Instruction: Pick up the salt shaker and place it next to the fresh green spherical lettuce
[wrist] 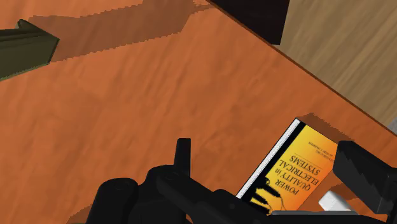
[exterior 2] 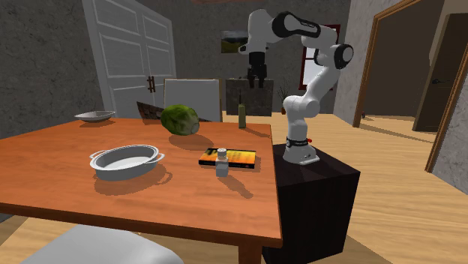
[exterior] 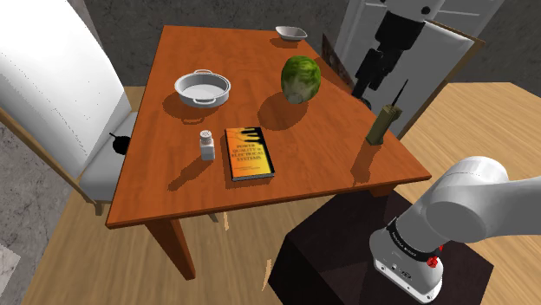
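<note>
the salt shaker [exterior: 207,145] is standing upright on the brown table [exterior: 165,195], white-bodied with a grey cap, and is sitting just beside the orange book [exterior: 249,153], at the book's nine o'clock in the shoulder view. the green lettuce [exterior: 301,80] is resting well apart from it, toward the shaker's one o'clock in that view. a white two-handled pan [exterior: 203,87] is sitting at the shaker's twelve o'clock, a small pale bowl [exterior: 291,34] is lying near the table's far edge at the lettuce's twelve o'clock, and a dark olive bottle [exterior: 381,121] is standing near the table's edge at the book's three o'clock. the gripper [exterior 2: 257,84] is hanging high above the table, pointing down, well apart from the shaker and holding nothing. in the wrist view its fingers [wrist: 364,175] are standing spread apart, with the book's cover and bare tabletop lying below them. the arm is rising from the dark stand [exterior 2: 315,187], which is sitting just beside the table.
</note>
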`<state>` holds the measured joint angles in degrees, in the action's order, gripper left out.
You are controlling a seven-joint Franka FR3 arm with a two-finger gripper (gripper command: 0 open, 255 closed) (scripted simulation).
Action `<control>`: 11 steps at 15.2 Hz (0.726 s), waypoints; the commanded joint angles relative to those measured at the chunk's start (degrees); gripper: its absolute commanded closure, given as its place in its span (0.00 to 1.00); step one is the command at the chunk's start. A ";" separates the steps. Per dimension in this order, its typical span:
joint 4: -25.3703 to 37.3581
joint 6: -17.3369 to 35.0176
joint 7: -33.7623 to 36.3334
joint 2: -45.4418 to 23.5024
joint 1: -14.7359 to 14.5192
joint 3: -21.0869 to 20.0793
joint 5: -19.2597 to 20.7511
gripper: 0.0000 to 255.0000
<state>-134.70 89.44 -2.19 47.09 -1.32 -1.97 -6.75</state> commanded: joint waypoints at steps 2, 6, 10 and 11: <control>0.27 1.20 0.95 -1.44 -0.28 -1.09 -0.56 0.00; 2.07 5.82 4.72 -7.77 -1.18 -5.35 -2.30 0.00; 5.03 10.04 8.57 -14.86 -1.78 -9.45 -3.13 0.00; 5.95 11.01 9.57 -16.74 -1.88 -10.45 -3.17 0.00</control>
<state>-129.67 99.46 6.27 32.20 -3.05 -11.35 -9.77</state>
